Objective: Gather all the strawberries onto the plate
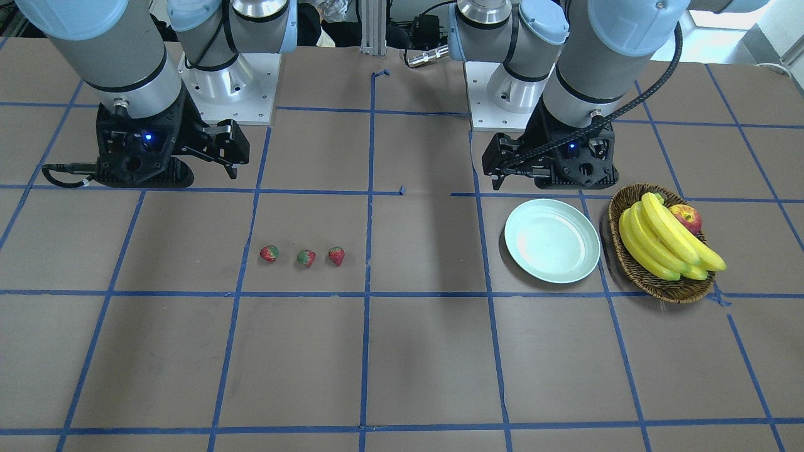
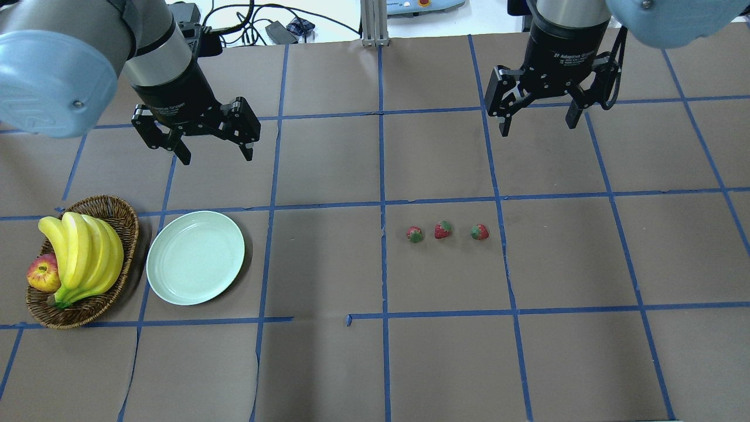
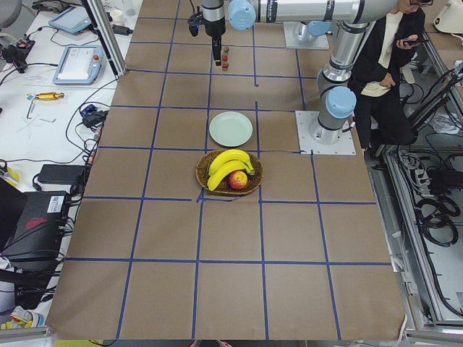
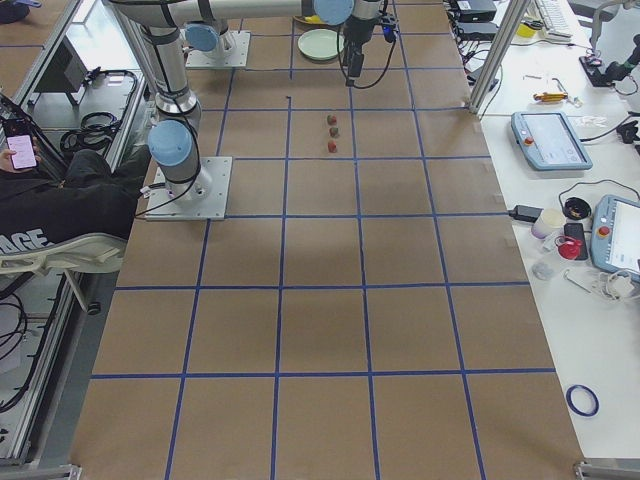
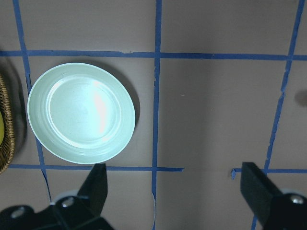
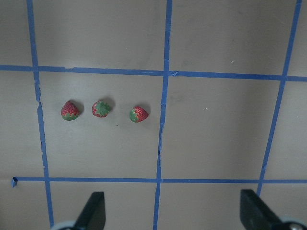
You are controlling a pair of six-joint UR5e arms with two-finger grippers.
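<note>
Three small red strawberries with green caps lie in a row on the brown table: one (image 2: pixel 415 234), one (image 2: pixel 443 230) and one (image 2: pixel 479 232). They also show in the right wrist view, one (image 6: pixel 70 110), one (image 6: pixel 101 109) and one (image 6: pixel 138 114). The pale mint-green plate (image 2: pixel 195 258) is empty and sits on the robot's left side, next to a basket. My left gripper (image 2: pixel 217 153) is open and empty, raised beyond the plate. My right gripper (image 2: pixel 539 128) is open and empty, raised beyond the strawberries.
A brown wicker basket (image 2: pixel 120 214) with bananas (image 2: pixel 88 255) and a red-yellow apple (image 2: pixel 42 274) stands left of the plate. Blue tape lines grid the table. A person (image 3: pixel 391 65) stands by the robot base in the exterior left view.
</note>
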